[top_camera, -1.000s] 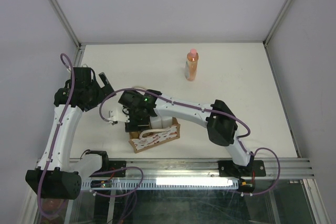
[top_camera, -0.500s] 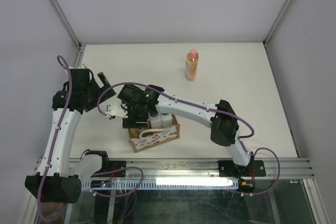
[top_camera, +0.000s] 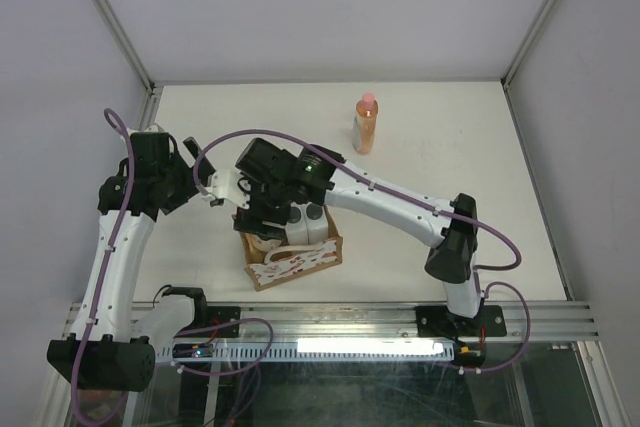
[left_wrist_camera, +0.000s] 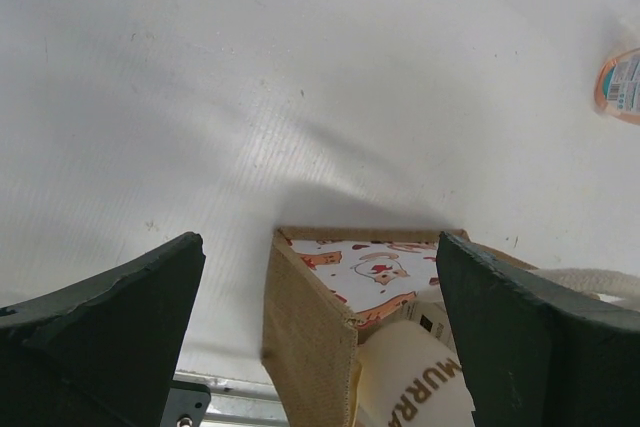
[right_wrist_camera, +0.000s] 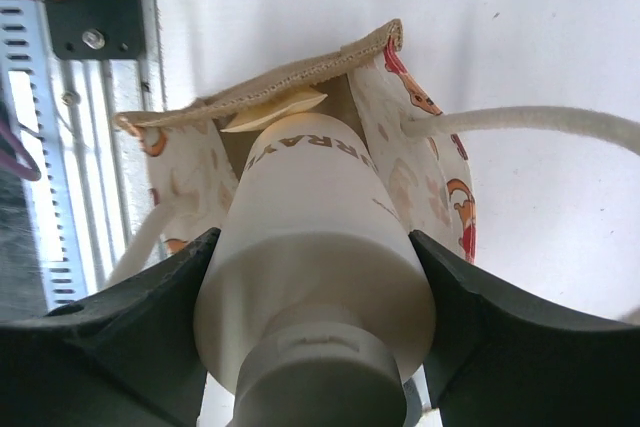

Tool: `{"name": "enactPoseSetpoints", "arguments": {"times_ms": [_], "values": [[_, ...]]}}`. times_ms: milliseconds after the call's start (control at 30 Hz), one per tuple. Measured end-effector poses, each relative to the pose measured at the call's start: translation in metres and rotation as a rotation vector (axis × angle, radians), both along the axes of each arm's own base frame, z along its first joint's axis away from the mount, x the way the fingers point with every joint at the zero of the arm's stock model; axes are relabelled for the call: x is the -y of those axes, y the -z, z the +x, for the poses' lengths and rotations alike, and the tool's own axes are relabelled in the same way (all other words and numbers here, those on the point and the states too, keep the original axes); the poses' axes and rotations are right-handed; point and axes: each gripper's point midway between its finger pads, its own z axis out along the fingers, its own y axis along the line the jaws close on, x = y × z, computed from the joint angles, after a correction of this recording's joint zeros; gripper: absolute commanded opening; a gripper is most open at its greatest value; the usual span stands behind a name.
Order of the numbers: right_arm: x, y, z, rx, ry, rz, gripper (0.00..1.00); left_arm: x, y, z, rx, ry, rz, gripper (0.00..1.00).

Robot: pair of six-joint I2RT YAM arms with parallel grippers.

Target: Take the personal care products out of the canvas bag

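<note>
Right wrist view: right gripper (right_wrist_camera: 312, 242) clamped on cream plastic bottle with grey cap (right_wrist_camera: 315, 197), its far end inside boxy tan canvas tote (right_wrist_camera: 300, 72) near table's (top_camera: 480, 147) near edge; left gripper (left_wrist_camera: 320, 242), jaws apart, beside tote.

The right pincer (right_wrist_camera: 315, 287) has lifted the beige bottle (right_wrist_camera: 310, 197) from the canvas bag (right_wrist_camera: 290, 72).

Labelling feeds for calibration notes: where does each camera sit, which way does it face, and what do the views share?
Top external: high behind the bases, looking down on the table; left arm and right arm show, with the canvas bag below them.
Left wrist: on the left arm, looking down between open jaws at the bag's corner and the beige bottle.
Right wrist: looking down the beige bottle clamped in its jaws, into the bag.
Shared: all see the bag; both wrists see the beige bottle.
</note>
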Motion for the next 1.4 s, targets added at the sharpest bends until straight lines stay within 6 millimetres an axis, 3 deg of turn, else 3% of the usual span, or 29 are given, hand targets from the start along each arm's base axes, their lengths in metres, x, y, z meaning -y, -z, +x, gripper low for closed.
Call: {"name": "enactPoseSetpoints", "arguments": {"times_ms": [167, 433, 733, 867, 1133, 1233, 1400], "values": [[0.004, -0.036, -0.005, -0.083, 0.086, 0.071, 0.00, 0.002, 0.004, 0.001, -0.004, -0.002, -0.013, 0.99], [0.031, -0.074, 0.022, -0.249, 0.353, 0.170, 0.00, 0.005, 0.004, 0.003, 0.002, 0.008, -0.028, 0.99], [0.100, -0.126, 0.078, -0.538, 0.781, 0.431, 0.00, 0.015, 0.013, 0.018, -0.019, 0.042, -0.067, 0.99], [0.133, -0.136, 0.096, -0.638, 0.929, 0.536, 0.00, 0.020, 0.019, 0.027, -0.036, 0.059, -0.087, 0.99], [0.195, -0.121, 0.137, -0.654, 1.189, 0.591, 0.00, 0.028, 0.022, 0.036, -0.036, 0.088, -0.121, 0.99], [0.219, -0.100, 0.153, -0.583, 1.289, 0.551, 0.00, 0.029, 0.022, 0.037, -0.032, 0.092, -0.125, 0.99], [0.258, -0.045, 0.171, -0.453, 1.442, 0.389, 0.00, 0.030, 0.019, 0.036, -0.026, 0.096, -0.133, 0.99]]}}
